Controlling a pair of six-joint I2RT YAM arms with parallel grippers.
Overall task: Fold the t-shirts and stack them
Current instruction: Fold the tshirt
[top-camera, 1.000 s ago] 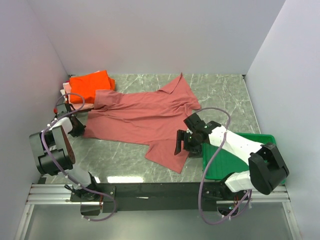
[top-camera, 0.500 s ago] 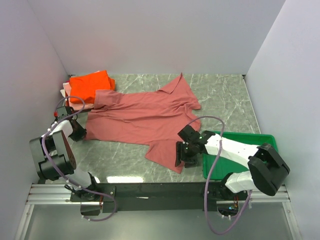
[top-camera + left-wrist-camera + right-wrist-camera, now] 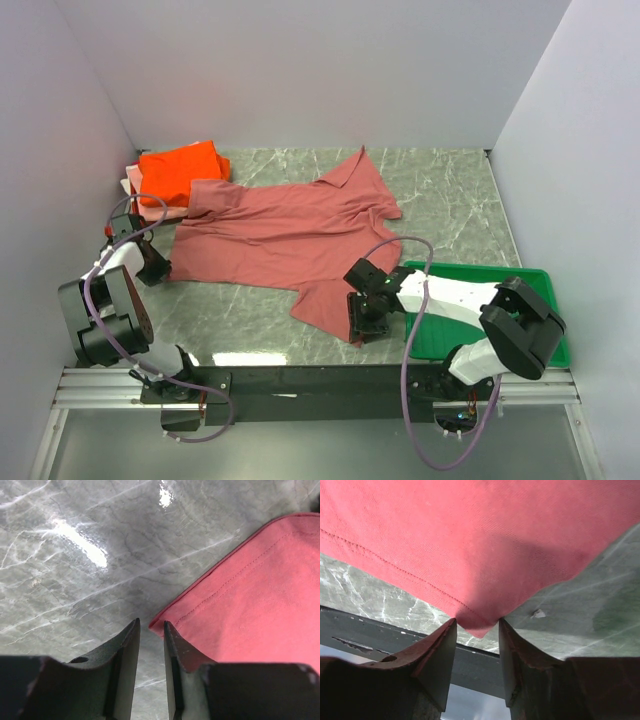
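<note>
A large salmon t-shirt (image 3: 285,235) lies spread out across the marble table. At the back left a bright orange t-shirt (image 3: 180,172) lies folded on top of a pale pink one (image 3: 130,186). My left gripper (image 3: 152,265) (image 3: 151,624) is at the salmon shirt's (image 3: 260,590) left hem corner. Its jaws stand slightly open, and the corner lies just past the tips, not gripped. My right gripper (image 3: 362,322) (image 3: 477,622) is low at the shirt's near corner. It is open, and the corner of the salmon shirt (image 3: 480,540) pokes between the fingertips without being pinched.
A green plastic tray (image 3: 500,300) sits at the front right, under the right arm. The black rail (image 3: 300,380) runs along the table's near edge, just beyond the right gripper. White walls close in the left, back and right sides.
The left jaws have parted a little and let go of the hem corner. The right gripper has moved toward the near edge onto the shirt's corner, and its jaws have narrowed.
</note>
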